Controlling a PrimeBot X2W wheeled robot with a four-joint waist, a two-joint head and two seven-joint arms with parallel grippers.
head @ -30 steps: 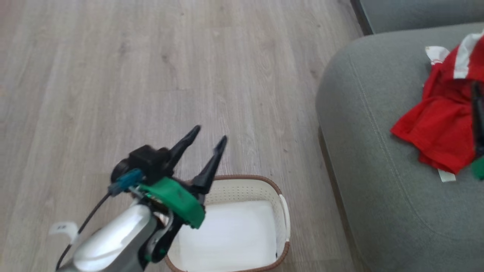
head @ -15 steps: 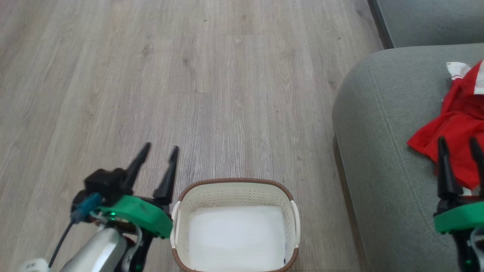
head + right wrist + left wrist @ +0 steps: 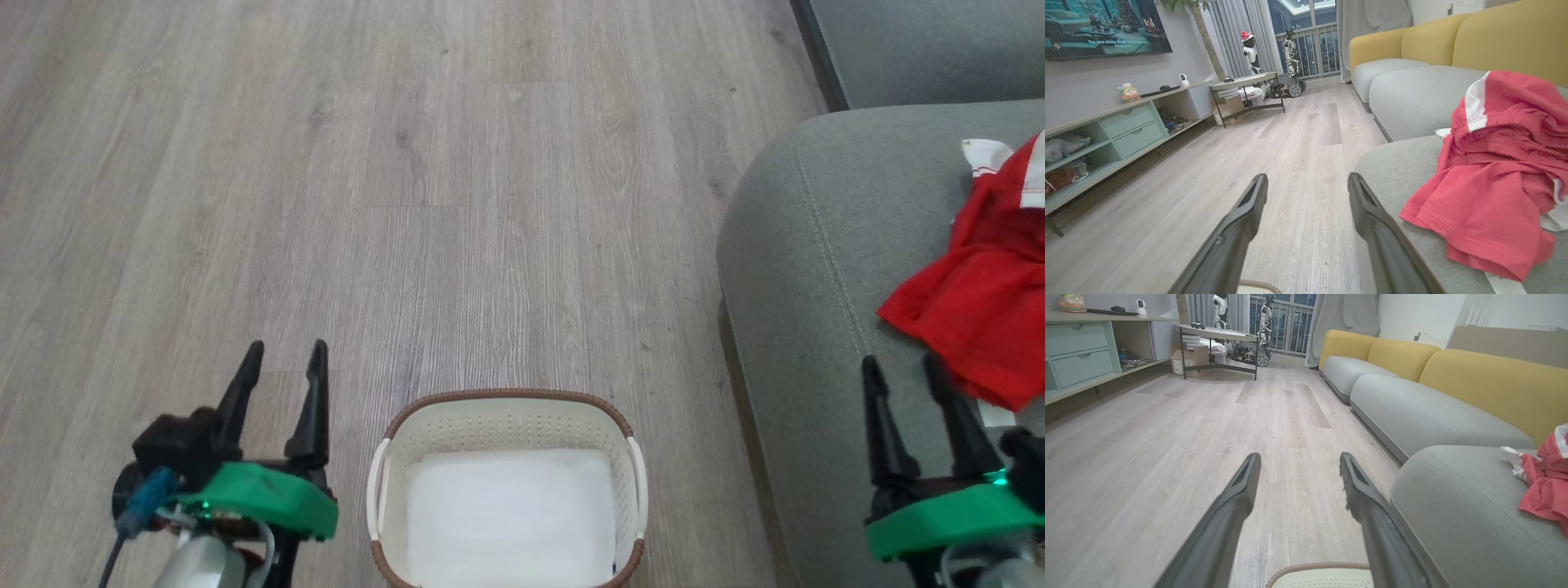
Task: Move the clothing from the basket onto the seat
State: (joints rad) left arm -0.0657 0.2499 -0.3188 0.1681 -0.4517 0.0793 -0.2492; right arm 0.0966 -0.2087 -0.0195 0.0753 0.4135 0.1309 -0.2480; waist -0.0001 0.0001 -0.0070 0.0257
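The red clothing [image 3: 988, 302] with white trim lies crumpled on the grey-green seat [image 3: 808, 269] at the right; it also shows on the seat [image 3: 1392, 171] as clothing [image 3: 1494, 175] in the right wrist view and as clothing [image 3: 1545, 482] on the seat [image 3: 1453, 498] at the left wrist view's right edge. The cream basket [image 3: 506, 412] with brown rim stands on the floor, only its white bottom showing inside. My left gripper [image 3: 282, 351] is open over the floor left of the basket. My right gripper [image 3: 902, 363] is open over the seat, just short of the clothing.
Pale wood floor [image 3: 367, 180] stretches ahead and left. A long grey sofa with yellow backs [image 3: 1453, 371] runs along the right. A TV shelf unit [image 3: 1118, 130] lines the left wall, and a small table [image 3: 1220, 339] stands far off.
My left gripper has swung from above the basket to the floor on its left. My right gripper has drawn back off the clothing. The camera shifted slightly, and my left gripper's move uncovered more of the basket.
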